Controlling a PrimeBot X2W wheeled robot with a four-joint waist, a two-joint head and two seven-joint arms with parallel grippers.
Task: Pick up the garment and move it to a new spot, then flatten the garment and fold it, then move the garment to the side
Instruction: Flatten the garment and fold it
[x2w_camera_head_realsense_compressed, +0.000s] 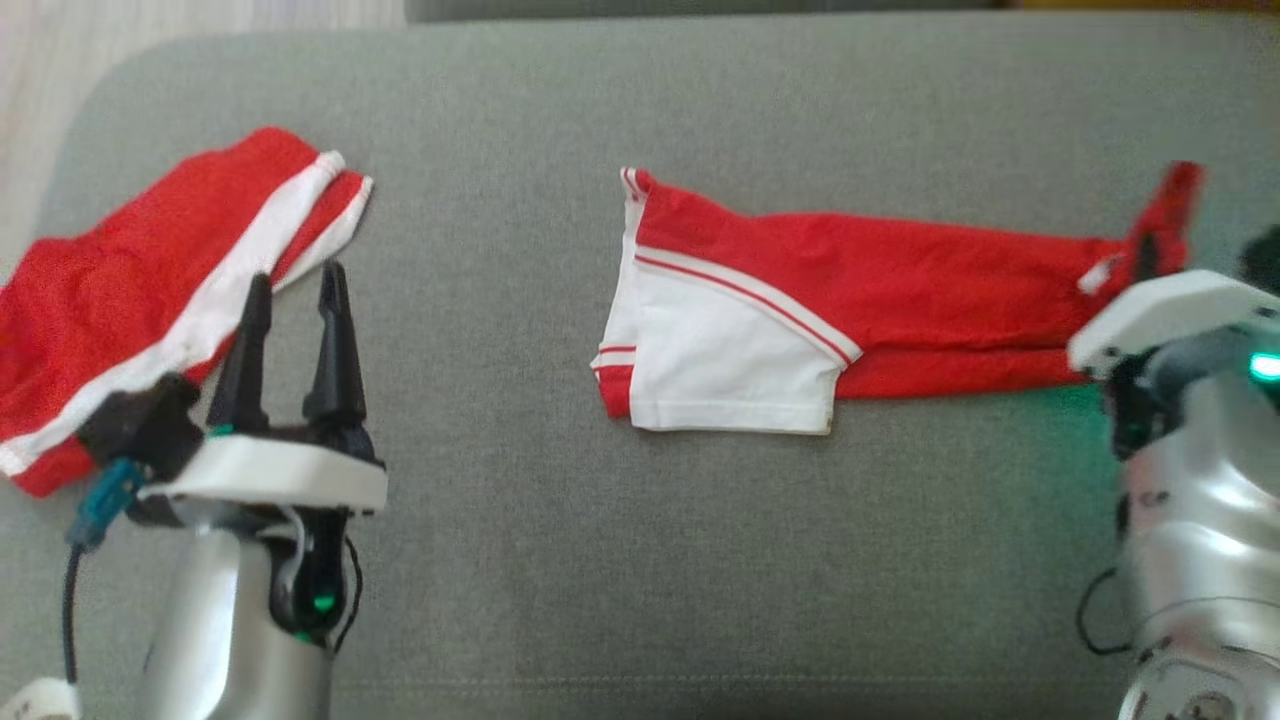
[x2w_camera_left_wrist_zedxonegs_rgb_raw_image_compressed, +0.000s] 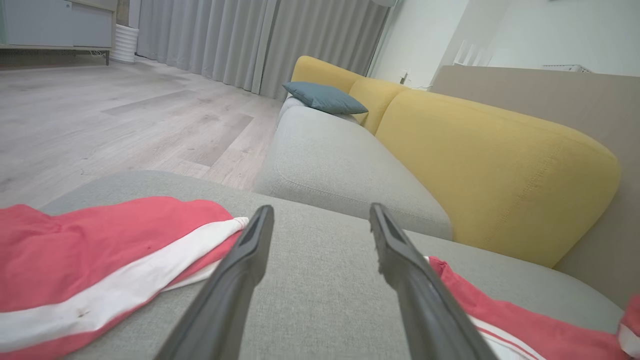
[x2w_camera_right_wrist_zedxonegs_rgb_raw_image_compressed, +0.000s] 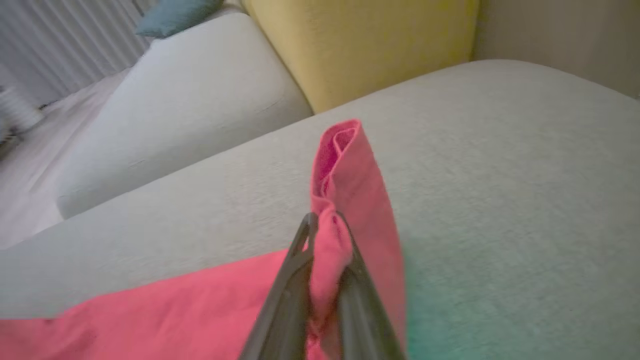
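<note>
While the right hand (x2w_camera_right_wrist_zedxonegs_rgb_raw_image_compressed: 325, 222) pinches the raised right end of the garment (x2w_camera_head_realsense_compressed: 880, 290), folding seems under way; next that end likely carries leftward over the white panel (x2w_camera_head_realsense_compressed: 720, 350). Red with white trim, it lies stretched long across the grey cushion's (x2w_camera_head_realsense_compressed: 700, 560) middle. The left hand (x2w_camera_head_realsense_compressed: 295, 290) hovers, released.

Garments two: left garment (x2w_camera_head_realsense_compressed: 130, 290), centre garment (x2w_camera_head_realsense_compressed: 850, 290). Claws two: left claw (x2w_camera_head_realsense_compressed: 296, 275), right claw (x2w_camera_right_wrist_zedxonegs_rgb_raw_image_compressed: 326, 225). Blue cushion (x2w_camera_left_wrist_zedxonegs_rgb_raw_image_compressed: 325, 97) one.

The right gripper (x2w_camera_right_wrist_zedxonegs_rgb_raw_image_compressed: 326, 222) seemed largely hidden behind its white wrist plate (x2w_camera_head_realsense_compressed: 1160, 315) in the head view, the raised end of the garment (x2w_camera_head_realsense_compressed: 900, 280) was blurred there, and the other red garment (x2w_camera_head_realsense_compressed: 120, 290) ran off the left edge.
</note>
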